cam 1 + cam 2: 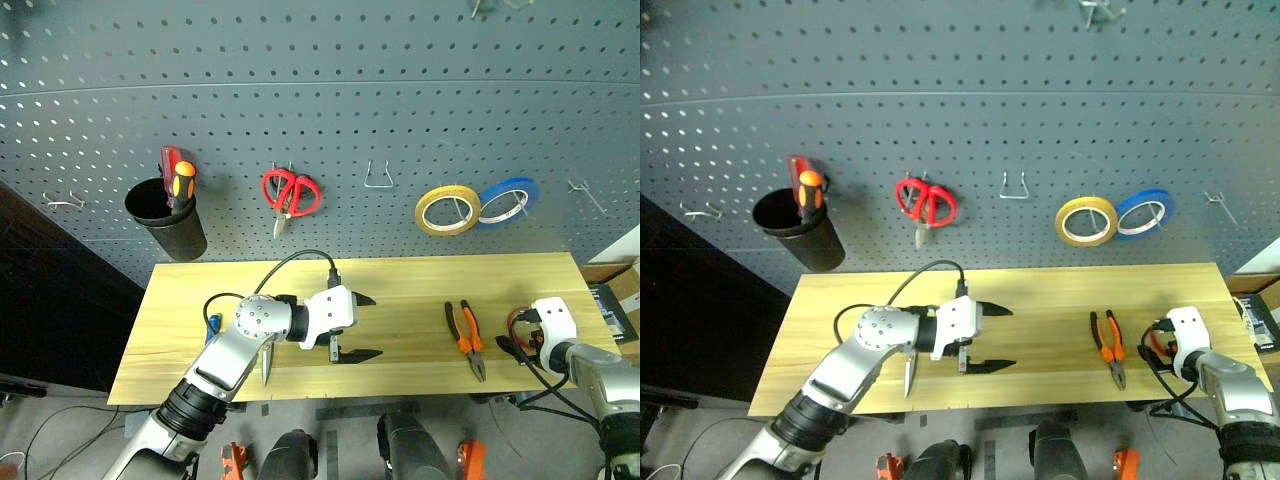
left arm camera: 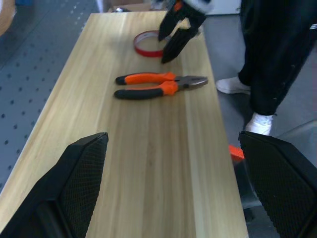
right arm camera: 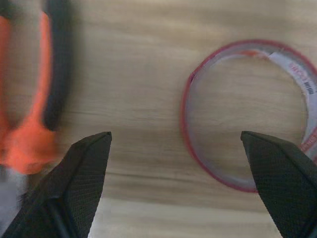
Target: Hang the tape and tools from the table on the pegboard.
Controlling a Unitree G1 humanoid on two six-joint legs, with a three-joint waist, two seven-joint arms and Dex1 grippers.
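The red tape (image 3: 190,134) lies flat near the right end of the table (image 1: 400,285). My right gripper (image 1: 512,343) hovers just over it, open, nothing between the fingers. The orange-and-black pliers (image 1: 466,338) lie to its left, shut, nose toward the front edge. My left gripper (image 1: 374,325) is open and empty over the table's middle, pointing right toward the pliers. A metal blade (image 1: 266,366) and a bit of blue handle (image 1: 213,326) poke out from under my left arm. Behind stands the pegboard (image 1: 400,90).
On the pegboard hang red scissors (image 1: 291,192), a yellow tape ring (image 1: 448,210), a blue tape ring (image 1: 506,200) and a black cup (image 1: 166,218) with red and orange screwdrivers. Bare hooks (image 1: 378,178) sit between. A person's legs (image 2: 270,59) stand off the table's right end.
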